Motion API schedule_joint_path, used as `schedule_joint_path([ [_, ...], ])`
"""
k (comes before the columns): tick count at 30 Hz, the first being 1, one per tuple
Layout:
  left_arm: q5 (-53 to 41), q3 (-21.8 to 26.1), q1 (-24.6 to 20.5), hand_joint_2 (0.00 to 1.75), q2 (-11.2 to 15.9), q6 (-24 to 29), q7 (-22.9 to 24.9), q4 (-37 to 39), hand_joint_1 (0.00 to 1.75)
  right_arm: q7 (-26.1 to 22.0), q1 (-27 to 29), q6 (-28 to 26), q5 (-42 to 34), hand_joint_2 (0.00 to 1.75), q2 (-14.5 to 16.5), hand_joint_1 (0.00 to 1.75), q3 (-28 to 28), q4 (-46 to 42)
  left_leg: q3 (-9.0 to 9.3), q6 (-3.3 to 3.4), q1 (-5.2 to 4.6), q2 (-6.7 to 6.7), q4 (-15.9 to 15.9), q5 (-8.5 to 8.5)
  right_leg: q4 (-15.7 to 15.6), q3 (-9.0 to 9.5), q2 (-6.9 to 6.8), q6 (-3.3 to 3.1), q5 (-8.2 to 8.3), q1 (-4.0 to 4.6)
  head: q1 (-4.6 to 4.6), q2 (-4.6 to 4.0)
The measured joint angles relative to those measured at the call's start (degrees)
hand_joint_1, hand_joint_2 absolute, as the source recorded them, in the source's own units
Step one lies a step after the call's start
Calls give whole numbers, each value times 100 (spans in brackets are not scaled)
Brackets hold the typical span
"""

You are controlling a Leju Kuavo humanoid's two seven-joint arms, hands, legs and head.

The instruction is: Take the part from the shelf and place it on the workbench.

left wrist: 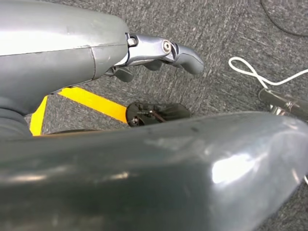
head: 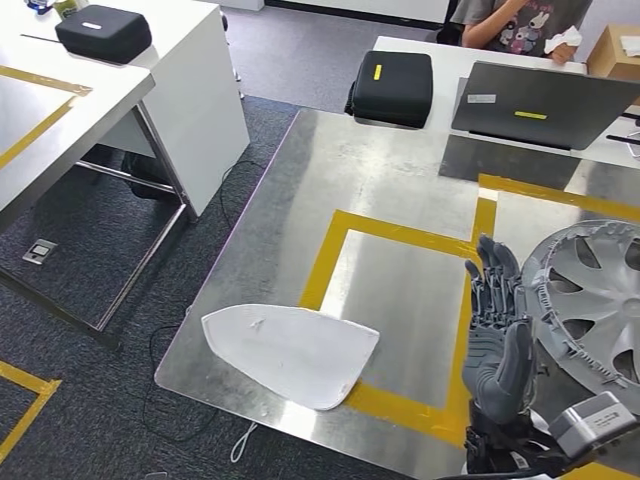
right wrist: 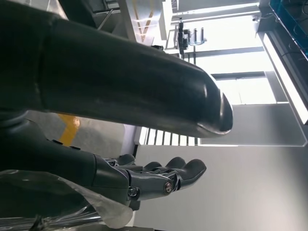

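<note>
Item: my right hand (head: pixel 498 345), fingers (head: pixel 494 275) extended and apart, thumb spread, palm turned upward; nothing gripped.

Item: grey plastic wheel cover with spoked face (head: pixel 596 290), just beside those fingers on their outer side, lying at the right edge of the brushed-metal worktop (head: pixel 377 180). Whether palm and rim touch, I cannot tell. In the right wrist view a clear plastic film (right wrist: pixel 91 204) lies under the fingers (right wrist: pixel 171 175).

Item: my left hand (left wrist: pixel 160 50), hanging over the grey carpet floor (left wrist: pixel 218 19), fingers nearly straight, holding nothing.

Item: yellow tape rectangle (head: pixel 400 235) on the worktop, a flat white teardrop-shaped panel (head: pixel 290 350) lying across its near left corner.

Handling note, as judgement: the cover appears set down, or close to it. I would draw the fingers away flat and sideways, not curling, so no fingertip catches a spoke opening or drags the rim off the edge.
</note>
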Motion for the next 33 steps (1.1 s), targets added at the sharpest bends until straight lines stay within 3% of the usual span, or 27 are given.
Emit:
schedule_joint_path([
  [6,0,99,13,0,-13,7,-3,0,0,-13,15,4,-57,0,22,0,15,-1,1,69,-11,0,36,-40,-13,24,-1,32,-14,-5,0,1],
  [9,0,139,14,0,-34,15,-11,1,0,-24,15,15,-97,0,29,0,21,-16,82,96,45,10,-106,12,-10,42,2,73,-68,22,3,0],
  [11,0,165,12,0,-56,18,-17,1,0,-29,15,27,-108,0,29,0,23,-24,149,104,97,23,-208,50,379,-130,6,127,-325,14,10,0],
  [13,0,182,13,0,-75,18,-19,1,0,-30,24,40,-112,0,29,0,27,-24,164,105,127,29,-226,54,1138,-495,7,198,-674,-33,9,1],
  [14,0,187,16,0,-83,17,-19,2,0,-29,32,42,-114,0,29,0,29,-23,164,96,143,31,-221,51,1416,-640,5,240,-747,-64,8,0],
  [15,0,196,19,0,-90,17,-19,2,0,-28,35,44,-115,0,29,0,31,-23,164,78,167,31,-211,45,1503,-696,2,281,-708,-96,6,1],
  [16,0,207,22,0,-96,17,-19,2,0,-27,35,45,-116,0,29,0,33,-22,164,45,201,30,-190,32,1342,-628,-2,329,-549,-130,8,1],
  [18,0,227,28,0,-103,17,-19,2,0,-25,32,49,-117,0,29,0,34,-21,154,-58,270,22,-101,-16,598,-263,-4,446,-157,-207,13,1],
  [19,0,235,29,0,-98,18,-20,8,0,-23,29,51,-116,0,30,0,37,-20,136,-116,280,12,-32,-45,286,-100,16,457,-45,-230,27,1],
  [20,-1,241,28,0,-92,19,-21,15,0,-21,27,53,-116,0,30,0,40,-17,117,-161,276,4,22,-63,117,-4,38,439,-12,-242,31,0],
  [24,-1,275,46,0,-89,21,-24,27,0,-16,34,55,-120,0,31,0,51,-13,71,-252,276,-3,104,-79,154,-23,66,254,-2,-216,-8,1],
  [26,0,293,47,0,-91,21,-29,28,0,-17,27,58,-120,0,31,0,62,-13,-70,-286,286,11,466,-369,155,-60,42,176,32,-208,-17,1],
  [28,0,313,47,0,-96,21,-35,28,0,-19,23,59,-121,0,31,0,77,-13,-351,-293,284,20,1222,-813,155,-113,17,114,64,-176,-23,-1],
  [30,0,325,52,0,-100,21,-37,28,0,-18,23,59,-123,0,31,0,87,-13,-490,-254,273,20,1704,-1005,156,-163,4,72,91,-126,-24,0],
  [31,0,328,54,0,-103,21,-37,28,0,-18,23,59,-124,0,31,0,90,-13,-414,-209,256,19,1645,-945,156,-178,2,56,103,-98,-23,0],
  [33,0,338,54,0,-104,22,-40,28,0,-19,16,60,-127,0,31,0,91,-13,4,-53,188,15,969,-631,152,-188,4,30,125,-52,-23,0],
])
